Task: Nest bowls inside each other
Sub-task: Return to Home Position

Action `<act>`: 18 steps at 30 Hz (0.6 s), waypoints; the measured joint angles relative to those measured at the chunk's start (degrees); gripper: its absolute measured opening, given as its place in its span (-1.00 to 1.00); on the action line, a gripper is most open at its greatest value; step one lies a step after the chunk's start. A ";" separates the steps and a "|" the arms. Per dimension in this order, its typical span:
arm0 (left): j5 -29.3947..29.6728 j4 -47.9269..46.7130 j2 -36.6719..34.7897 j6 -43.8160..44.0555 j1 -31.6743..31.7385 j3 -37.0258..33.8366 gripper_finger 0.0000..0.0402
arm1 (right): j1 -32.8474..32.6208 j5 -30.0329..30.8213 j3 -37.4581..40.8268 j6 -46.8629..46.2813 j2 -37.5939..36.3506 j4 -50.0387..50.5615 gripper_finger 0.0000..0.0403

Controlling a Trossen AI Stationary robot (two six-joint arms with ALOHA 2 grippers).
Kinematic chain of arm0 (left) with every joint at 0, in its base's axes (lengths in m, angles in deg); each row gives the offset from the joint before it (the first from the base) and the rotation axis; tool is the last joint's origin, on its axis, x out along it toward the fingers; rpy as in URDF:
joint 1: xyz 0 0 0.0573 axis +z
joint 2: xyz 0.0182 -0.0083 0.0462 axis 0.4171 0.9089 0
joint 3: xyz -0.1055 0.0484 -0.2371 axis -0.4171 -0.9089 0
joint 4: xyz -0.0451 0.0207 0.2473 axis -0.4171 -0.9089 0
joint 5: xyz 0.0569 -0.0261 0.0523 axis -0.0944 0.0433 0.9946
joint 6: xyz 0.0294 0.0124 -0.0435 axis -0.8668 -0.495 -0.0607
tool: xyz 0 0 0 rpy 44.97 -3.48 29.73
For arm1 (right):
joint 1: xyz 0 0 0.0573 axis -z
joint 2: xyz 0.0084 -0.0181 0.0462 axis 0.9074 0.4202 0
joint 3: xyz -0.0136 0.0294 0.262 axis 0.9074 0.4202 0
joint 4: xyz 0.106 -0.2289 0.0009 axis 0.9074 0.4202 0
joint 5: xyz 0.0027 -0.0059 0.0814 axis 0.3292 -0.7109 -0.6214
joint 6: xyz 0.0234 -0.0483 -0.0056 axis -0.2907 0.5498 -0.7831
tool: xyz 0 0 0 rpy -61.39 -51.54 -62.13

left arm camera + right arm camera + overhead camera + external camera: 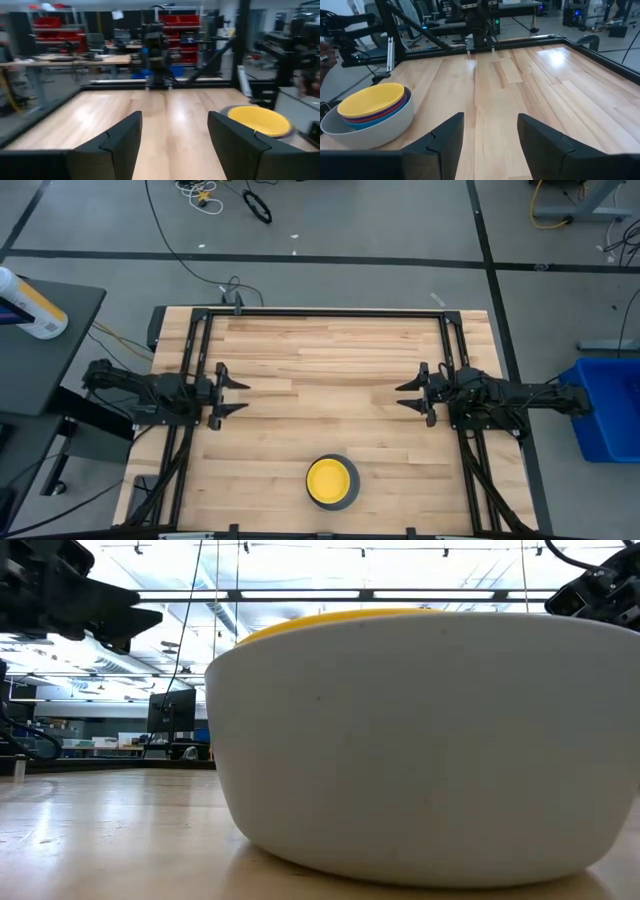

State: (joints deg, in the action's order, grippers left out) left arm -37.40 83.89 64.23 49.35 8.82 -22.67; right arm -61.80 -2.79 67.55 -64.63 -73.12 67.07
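- the stack of bowls (332,482) was found near the front edge of the desk (330,350), roughly midway between the two arms and well apart from both.
- the yellow bowl (370,99) was seen uppermost. narrow red and dark blue rims (375,116) showed just under it, then the light blue bowl (385,121), all seated inside the grey bowl (370,135).
- the left pincer (238,396) was held at the desk's left side, its fingers spread and nothing pinched between them.
- the right pincer (405,395) was held at the right side, likewise spread and empty.
- the nesting was judged complete, since no bowl was seen apart from the stack.
- the bowls were judged to be light, stiff plastic, smooth and probably slippery on the curved wall, and not fragile. the nested set would weigh more than one bowl but could be shifted easily by a knock.
- a hold was judged best taken at a rim, with one finger inside and one outside, because the grey wall looked too wide and rounded to be pinched across.
- a lift by the yellow rim would probably bring up that bowl alone, so the grey rim would be the place for moving the whole set.
- no brand, label or writing could be read on the bowls. a bottle (30,305) with a blue label lay off the desk, its print too small to be made out.
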 joint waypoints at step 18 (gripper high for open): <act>7.38 0.15 0.04 -1.71 0.01 0.07 0.16 | 0.00 -0.89 0.00 -0.07 -0.21 -2.21 -0.04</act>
State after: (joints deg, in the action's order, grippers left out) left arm -30.02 84.04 64.28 47.64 8.84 -22.61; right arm -61.80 -3.68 67.55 -64.70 -73.33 64.86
